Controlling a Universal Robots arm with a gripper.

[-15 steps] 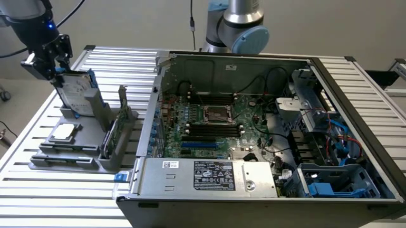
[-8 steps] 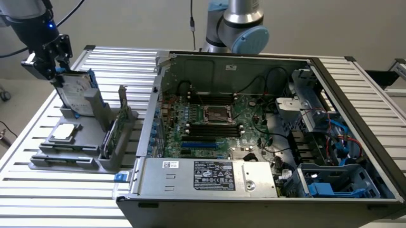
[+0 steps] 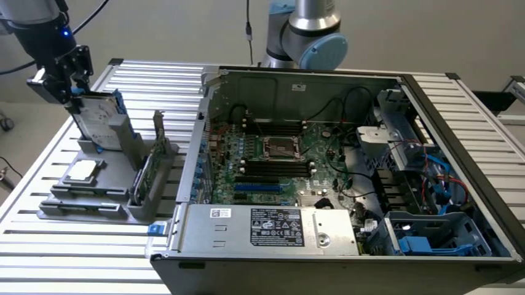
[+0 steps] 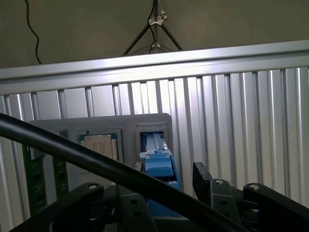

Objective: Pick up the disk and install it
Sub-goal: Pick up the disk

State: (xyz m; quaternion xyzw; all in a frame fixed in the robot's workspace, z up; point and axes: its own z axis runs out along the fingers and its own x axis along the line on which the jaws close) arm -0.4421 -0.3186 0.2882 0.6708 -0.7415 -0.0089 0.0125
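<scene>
Exterior view: disk (image 3: 102, 126) (upright in its holder (image 3: 90, 203)) sits just beneath tool (image 3: 75, 98).

Open computer case (image 3: 311, 86) — slatted table (image 3: 74, 252).

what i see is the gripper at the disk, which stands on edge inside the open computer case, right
One thing is off. The gripper is at the disk and the disk stands on edge, but not inside the open computer case: it stands at the grey holder on the table, to the exterior view's left of the case. The exterior view shows this.
</scene>
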